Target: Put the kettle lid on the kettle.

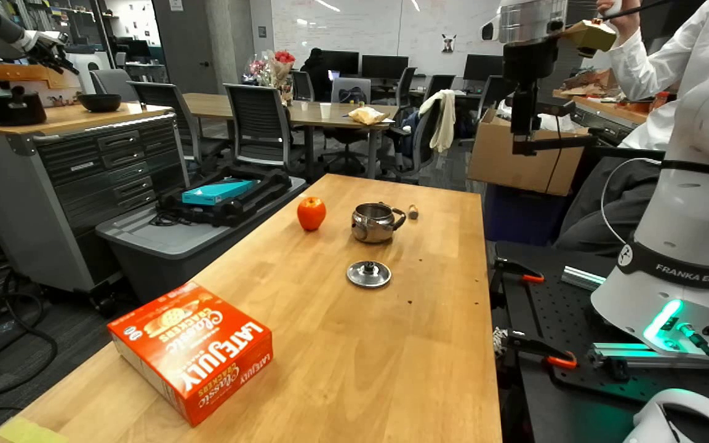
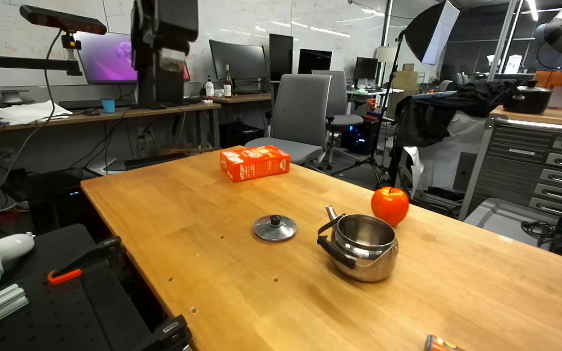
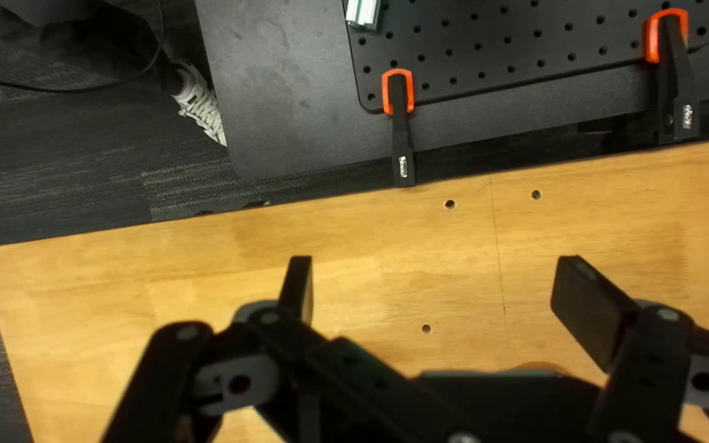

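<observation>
the fingers (image 3: pixel 588 314) stand spread wide, pinching nothing, with wood and a small drilled hole (image 3: pixel 426 329) visible in the gap between them. they hang high over the bench (image 1: pixel 416 369). well below them, the kettle lid (image 2: pixel 275 231) lies flat on the wood, its black knob (image 2: pixel 275 220) pointing up. the metal kettle (image 2: pixel 376 261) stands upright, also well below the fingers and apart from the lid; its mouth (image 2: pixel 365 230) is uncovered, and its dark handle (image 2: pixel 335 252) leans off to one side. in the wrist view i can't make out either for certain. an apple (image 1: pixel 311 214) and a late july cracker box (image 1: pixel 191 347) also sit below finger level.

by my reading, the step in hand is the very start — reaching for the lid, with no grasp made. the next move likely calls for lining the fingers up above the lid, lowering them to either side of the knob and closing squarely on it. the knob looks small and low, so the tips probably need to come close to the metal without pressing on it. a level carry to the mouth should follow, fingers clear of the handle.
</observation>
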### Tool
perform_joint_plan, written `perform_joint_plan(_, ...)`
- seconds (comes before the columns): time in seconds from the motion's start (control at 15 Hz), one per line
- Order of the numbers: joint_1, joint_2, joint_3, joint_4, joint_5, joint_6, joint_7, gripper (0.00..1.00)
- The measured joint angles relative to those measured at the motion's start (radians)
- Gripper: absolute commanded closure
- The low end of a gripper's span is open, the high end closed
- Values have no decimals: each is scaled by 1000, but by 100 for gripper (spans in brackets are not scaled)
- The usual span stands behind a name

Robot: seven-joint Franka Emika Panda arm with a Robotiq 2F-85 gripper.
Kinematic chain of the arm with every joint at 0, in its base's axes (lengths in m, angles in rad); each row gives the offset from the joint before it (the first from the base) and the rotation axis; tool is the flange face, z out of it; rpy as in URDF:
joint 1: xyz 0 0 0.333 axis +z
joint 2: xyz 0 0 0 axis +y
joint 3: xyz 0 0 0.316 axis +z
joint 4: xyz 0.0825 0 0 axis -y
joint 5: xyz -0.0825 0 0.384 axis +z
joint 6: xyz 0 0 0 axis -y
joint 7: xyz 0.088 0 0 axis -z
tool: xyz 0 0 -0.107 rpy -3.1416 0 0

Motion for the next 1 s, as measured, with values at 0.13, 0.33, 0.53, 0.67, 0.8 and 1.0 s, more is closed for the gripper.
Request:
perform_joint_plan(0.13,0,1,0,1,0,10,0,0)
perform_joint_plan(0.33,0,9,0,3,-2,57,6,0)
perform_joint_plan(0.53,0,28,2,3,-3,135,27,0)
perform_joint_plan(0.67,0,48,6,4,-3,190,42,0)
perform_joint_plan(0.8,0,76,13,5,-3,242,52,0)
perform_joint_plan(1.0,0,127,21,13,-3,303,56,0)
